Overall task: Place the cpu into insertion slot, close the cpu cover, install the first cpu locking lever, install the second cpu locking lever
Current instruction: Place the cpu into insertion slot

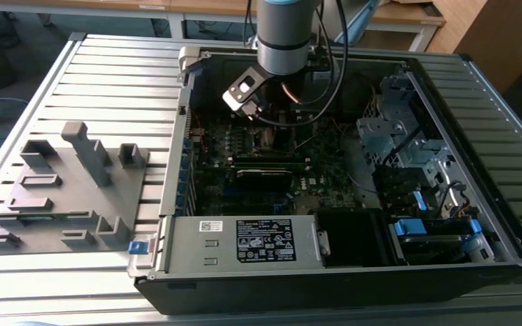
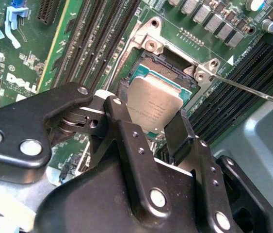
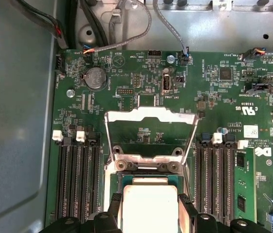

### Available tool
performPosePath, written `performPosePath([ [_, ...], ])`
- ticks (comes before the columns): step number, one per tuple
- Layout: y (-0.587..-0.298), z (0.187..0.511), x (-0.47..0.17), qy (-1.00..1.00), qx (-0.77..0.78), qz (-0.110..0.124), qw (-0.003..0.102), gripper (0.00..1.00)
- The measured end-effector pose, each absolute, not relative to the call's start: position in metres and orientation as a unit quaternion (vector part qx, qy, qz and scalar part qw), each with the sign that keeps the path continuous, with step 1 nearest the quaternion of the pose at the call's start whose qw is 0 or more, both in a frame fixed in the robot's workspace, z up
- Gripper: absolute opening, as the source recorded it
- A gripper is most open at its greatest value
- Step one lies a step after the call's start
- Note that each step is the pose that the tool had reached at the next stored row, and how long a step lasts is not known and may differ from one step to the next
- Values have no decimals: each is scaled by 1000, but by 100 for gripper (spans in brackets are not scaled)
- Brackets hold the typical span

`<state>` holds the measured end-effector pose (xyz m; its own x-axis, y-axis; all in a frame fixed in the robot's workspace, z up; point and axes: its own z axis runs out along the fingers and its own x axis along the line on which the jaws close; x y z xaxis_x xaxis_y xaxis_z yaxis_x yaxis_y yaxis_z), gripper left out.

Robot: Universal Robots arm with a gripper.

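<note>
My gripper (image 2: 151, 119) is shut on the cpu (image 2: 153, 104), a small square chip with a dull silver top pinched by its two opposite edges. The cpu hangs right over the insertion slot (image 2: 168, 73), whose dark contact field and silvery frame show beyond the chip; I cannot tell whether they touch. In the first wrist view the cpu (image 3: 148, 206) sits between my black fingers (image 3: 114, 206), with the slot's edge (image 3: 143, 167) just past it. The cpu cover (image 3: 151, 115) stands swung open behind the slot. A thin locking lever (image 2: 252, 91) is raised beside the slot. In the exterior view my gripper (image 1: 263, 112) reaches into the open computer case (image 1: 334, 272).
Long black memory slots (image 3: 75, 179) flank the socket on both sides, with a green memory stick (image 3: 243, 182) in one. Cables (image 1: 334, 75) hang by the arm. A grey fixture tray (image 1: 62, 197) lies at the exterior view's left. Drive bays (image 1: 406, 142) fill the case's other side.
</note>
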<state>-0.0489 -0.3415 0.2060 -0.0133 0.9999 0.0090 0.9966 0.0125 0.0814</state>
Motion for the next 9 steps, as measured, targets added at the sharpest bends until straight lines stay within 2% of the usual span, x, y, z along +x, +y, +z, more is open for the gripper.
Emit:
performPosePath([
  [9,-341,200,-51,711,702,33,25,54],
])
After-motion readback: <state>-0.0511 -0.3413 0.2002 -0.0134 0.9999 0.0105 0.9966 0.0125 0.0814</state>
